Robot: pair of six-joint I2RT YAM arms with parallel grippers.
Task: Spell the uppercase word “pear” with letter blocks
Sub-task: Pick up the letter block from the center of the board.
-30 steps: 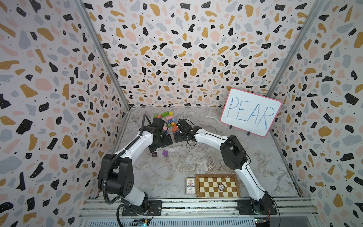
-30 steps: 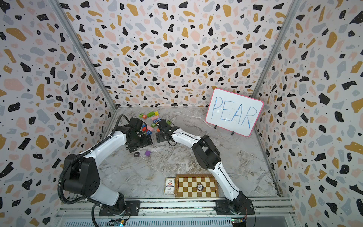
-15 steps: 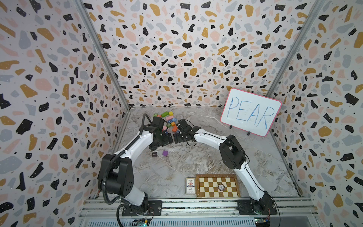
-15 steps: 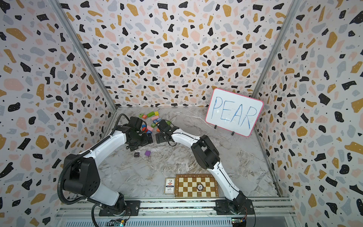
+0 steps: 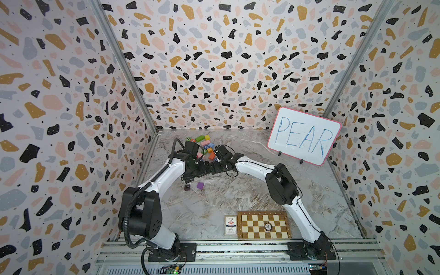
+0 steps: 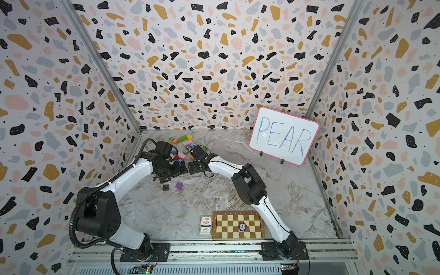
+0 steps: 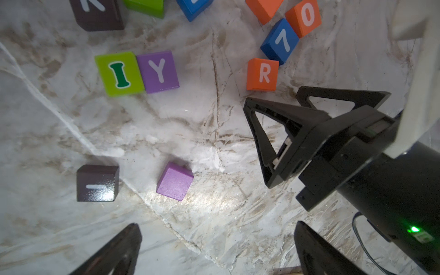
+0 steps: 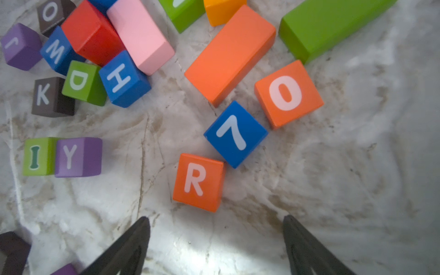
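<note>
**R block** (image 8: pixel 198 182): an orange cube with a white letter, lying face up on the counter (image 8: pixel 357 190) at the near edge of the pile (image 8: pixel 133 47). Its far right corner sits just beside a blue 7 block (image 8: pixel 235 134); whether they touch cannot be told. Being a cube it has no long axis. Its sides stand slightly turned from the line on which the fingers close.

**Right tool** (image 8: pixel 214 226): fingers spread wide, nothing between them. The R block lies just on its far side, close ahead of the fingertips. It is in line with the gap and a little toward the left finger. A short advance and descent would probably straddle the block. The right finger would then pass near the 7 block and might nudge it.

**Left tool** (image 7: pixel 215 226): fully spread and empty, above bare counter to the near left of the R block. Ahead of it lie a dark cube (image 7: pixel 97 183), whose top shows only a white bar, and a plain purple cube (image 7: pixel 175 181). Both are well apart from the R block. The right arm is clearly the nearer to R.

**Other letters**: no P, E or A can be read in these views. The board (image 5: pixel 303 135) at far right reads PEAR.
</note>
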